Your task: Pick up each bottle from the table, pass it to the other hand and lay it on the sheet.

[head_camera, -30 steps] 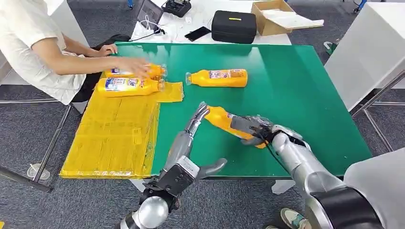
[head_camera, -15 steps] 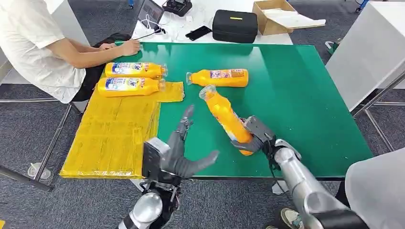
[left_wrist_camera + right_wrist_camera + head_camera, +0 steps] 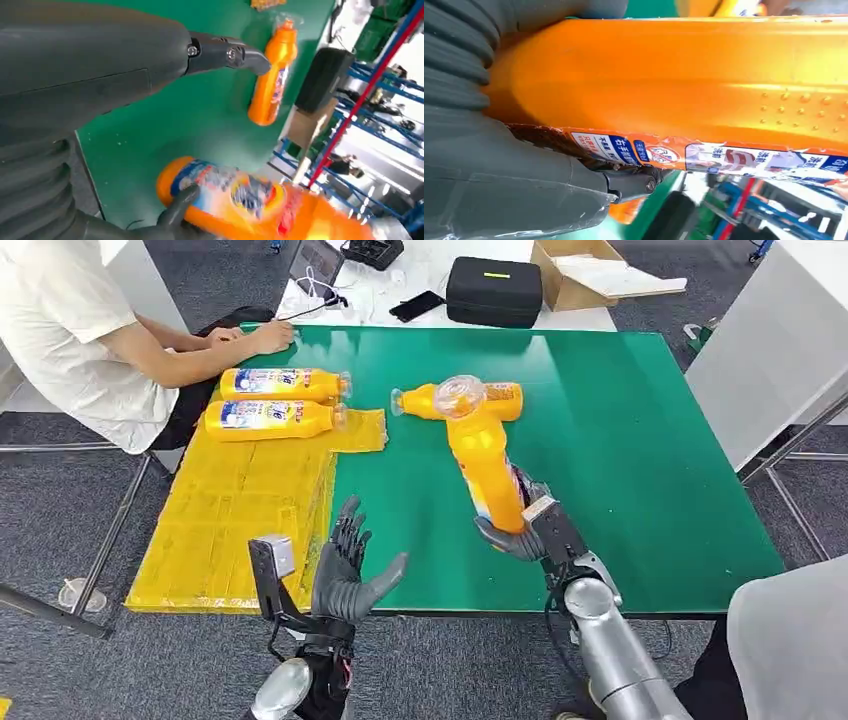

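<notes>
Nearest, at six o'clock off the front edge of the green table: left hand raised with fingers spread wide, holding nothing. Just past that edge, toward five o'clock: right hand wrapped round the base of the held bottle, lifted clear of the table, standing nearly upright, neck pointing to twelve o'clock. Close-up from the right wrist: orange body and label strip pressed against the grey finger. Seen from the left wrist: same bottle low and blurred, lying bottle beyond a fingertip. Behind the held bottle's neck: lying bottle on bare green, off the sheet. At ten o'clock: yellow sheet draped over the left table edge, two bottles side by side at its far end. Farther at eleven o'clock: seated person, hand on the far edge. Right half of the green top bare. Beyond, at twelve o'clock: white table with black case and cardboard box; grey carpet around.
</notes>
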`<control>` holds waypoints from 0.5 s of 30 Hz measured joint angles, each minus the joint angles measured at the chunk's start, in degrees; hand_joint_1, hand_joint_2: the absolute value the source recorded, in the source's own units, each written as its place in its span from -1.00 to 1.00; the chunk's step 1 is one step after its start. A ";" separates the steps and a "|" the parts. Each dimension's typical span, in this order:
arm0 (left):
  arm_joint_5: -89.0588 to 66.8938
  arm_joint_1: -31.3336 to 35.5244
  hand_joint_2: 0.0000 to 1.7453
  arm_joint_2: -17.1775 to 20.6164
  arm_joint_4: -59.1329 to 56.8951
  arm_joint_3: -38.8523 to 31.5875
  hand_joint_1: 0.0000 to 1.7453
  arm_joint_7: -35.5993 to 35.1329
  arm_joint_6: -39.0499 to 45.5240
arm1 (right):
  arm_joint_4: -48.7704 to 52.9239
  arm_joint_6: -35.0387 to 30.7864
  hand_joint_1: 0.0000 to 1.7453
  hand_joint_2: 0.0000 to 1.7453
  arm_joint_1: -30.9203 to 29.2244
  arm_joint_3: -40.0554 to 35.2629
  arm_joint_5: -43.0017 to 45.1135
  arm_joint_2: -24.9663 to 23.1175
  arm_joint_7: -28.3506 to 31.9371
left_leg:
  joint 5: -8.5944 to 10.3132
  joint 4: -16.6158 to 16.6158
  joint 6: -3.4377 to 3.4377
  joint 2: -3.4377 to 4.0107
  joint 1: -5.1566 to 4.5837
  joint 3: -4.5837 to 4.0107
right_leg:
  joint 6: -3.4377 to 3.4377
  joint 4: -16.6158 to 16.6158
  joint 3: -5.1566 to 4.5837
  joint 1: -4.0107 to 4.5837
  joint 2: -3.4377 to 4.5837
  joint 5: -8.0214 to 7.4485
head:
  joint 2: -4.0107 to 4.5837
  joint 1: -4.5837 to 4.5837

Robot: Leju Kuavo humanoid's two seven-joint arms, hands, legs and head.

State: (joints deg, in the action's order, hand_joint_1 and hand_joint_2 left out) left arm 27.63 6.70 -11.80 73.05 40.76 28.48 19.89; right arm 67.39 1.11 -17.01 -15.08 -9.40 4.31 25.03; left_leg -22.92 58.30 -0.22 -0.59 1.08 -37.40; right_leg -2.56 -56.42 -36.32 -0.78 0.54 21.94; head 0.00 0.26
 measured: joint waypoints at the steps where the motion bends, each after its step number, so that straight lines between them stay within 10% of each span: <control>1: 0.02 -0.06 1.00 0.07 0.00 -0.13 -1.00 -0.02 0.00 | 0.56 -0.04 1.00 1.00 0.12 -0.11 0.02 -0.07 0.00 | 0.00 0.00 0.00 0.01 0.00 0.00 | 0.00 0.00 -0.01 0.00 0.00 0.00 | 0.00 0.00; 15: 2.40 -0.20 1.00 0.22 0.07 -0.52 -1.00 0.22 -0.83 | 3.38 -0.87 1.00 1.00 1.11 -6.10 -3.56 -1.14 0.50 | 0.01 0.00 0.01 0.00 0.02 -0.02 | 0.01 0.00 -0.04 0.01 -0.01 0.01 | 0.00 0.00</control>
State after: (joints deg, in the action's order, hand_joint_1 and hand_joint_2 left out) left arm 30.03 6.50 -11.58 73.11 40.24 28.70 19.06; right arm 70.77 0.24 -15.90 -21.18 -12.96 3.17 25.53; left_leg -22.91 58.30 -0.21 -0.58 1.10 -37.42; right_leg -2.55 -56.42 -36.36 -0.77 0.53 21.94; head 0.00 0.26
